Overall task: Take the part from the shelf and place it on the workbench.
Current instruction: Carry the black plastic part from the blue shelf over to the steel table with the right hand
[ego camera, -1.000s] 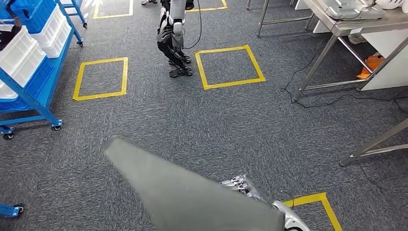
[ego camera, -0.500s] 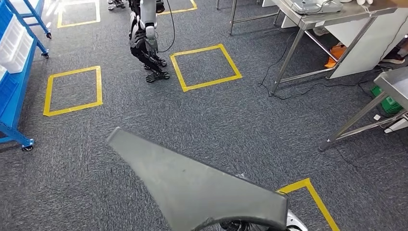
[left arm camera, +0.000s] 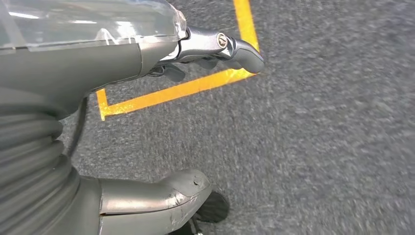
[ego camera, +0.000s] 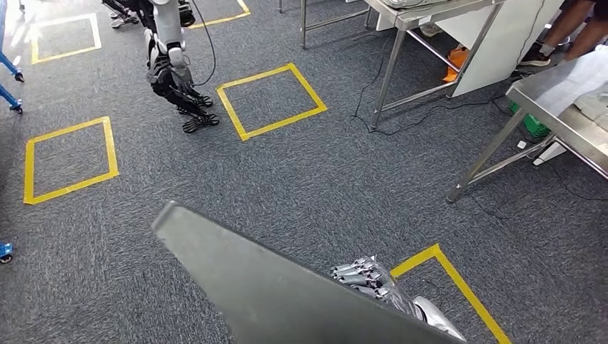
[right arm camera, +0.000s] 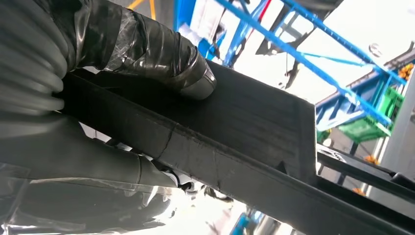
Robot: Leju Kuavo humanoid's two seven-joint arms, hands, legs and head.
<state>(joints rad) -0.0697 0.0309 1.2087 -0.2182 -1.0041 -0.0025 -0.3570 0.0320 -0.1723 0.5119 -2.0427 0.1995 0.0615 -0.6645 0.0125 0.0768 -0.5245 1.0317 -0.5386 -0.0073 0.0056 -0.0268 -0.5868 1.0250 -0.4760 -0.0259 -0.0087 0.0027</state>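
Grey panel part (ego camera: 279, 294) carried low in front of body, above grey carpet floor (ego camera: 301, 186), seen in head view. Right robot hand (right arm camera: 122, 98) clamped on part's dark edge (right arm camera: 235, 132), thumb pressed on one face, fingers on other. Left robot hand (left arm camera: 147, 122) seen above carpet by yellow tape line (left arm camera: 181, 90); whether it holds anything cannot be told. Steel desk (ego camera: 566, 107) located ahead to right, well apart from part. Second robot (ego camera: 172, 64) stood beside yellow floor square (ego camera: 271, 100).
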